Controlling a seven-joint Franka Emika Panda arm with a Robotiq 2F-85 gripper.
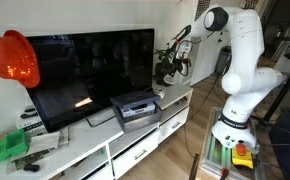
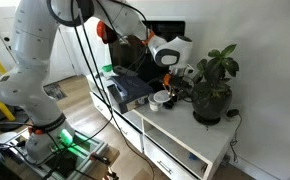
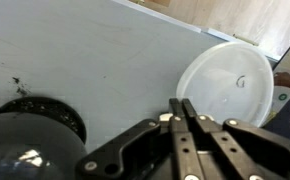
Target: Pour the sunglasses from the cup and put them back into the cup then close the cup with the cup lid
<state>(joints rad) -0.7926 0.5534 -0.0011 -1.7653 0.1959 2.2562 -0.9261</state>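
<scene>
In the wrist view my gripper (image 3: 182, 103) has its two black fingers pressed together, with a lid's rim between the tips. It hangs over the white cabinet top (image 3: 95, 50). A round white cup lid (image 3: 230, 85) is held by its rim, just beyond and to the right of the fingertips. The plant's dark round pot sits at the lower left. I cannot make out the sunglasses. In both exterior views the gripper (image 1: 170, 62) (image 2: 171, 72) is low over the cabinet, next to the potted plant, holding the white lid (image 2: 160, 98).
A potted plant (image 2: 215, 85) stands close to the gripper at the cabinet's end. A large TV (image 1: 90, 70) and a grey box (image 1: 135, 108) sit further along the cabinet. An orange round object (image 1: 13, 58) hangs by the TV. The cabinet edge runs close behind the lid.
</scene>
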